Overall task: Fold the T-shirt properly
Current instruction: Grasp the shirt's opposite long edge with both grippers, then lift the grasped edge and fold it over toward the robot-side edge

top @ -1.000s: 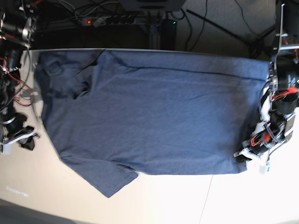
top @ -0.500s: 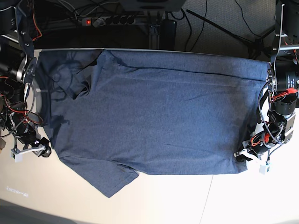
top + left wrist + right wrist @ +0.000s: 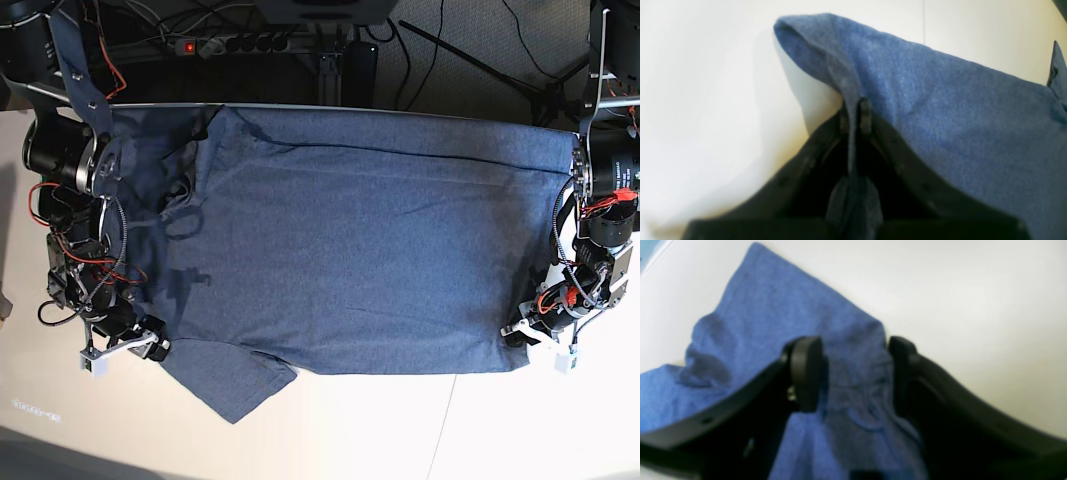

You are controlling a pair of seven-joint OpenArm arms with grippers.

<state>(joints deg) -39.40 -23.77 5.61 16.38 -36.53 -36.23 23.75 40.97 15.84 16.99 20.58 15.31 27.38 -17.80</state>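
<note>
- The T-shirt (image 3: 350, 240) lies spread flat on the white table (image 3: 400, 430), with its neck end at the left and its bottom edge at the right.
- The left gripper (image 3: 855, 115) is at the near right corner, pinching a fold of the shirt's bottom edge.
- The right gripper (image 3: 853, 373) is at the near left, by the sleeve (image 3: 235, 385). Its fingers (image 3: 805, 373) stand apart with cloth between them, and they are not squeezing yet.
- I think it could grab only the top layer, or miss the cloth, because the cloth lies nearly flat there.
- If one arm lifts first, the shirt could pull crooked.
- I see no boxes or baskets here.
</note>
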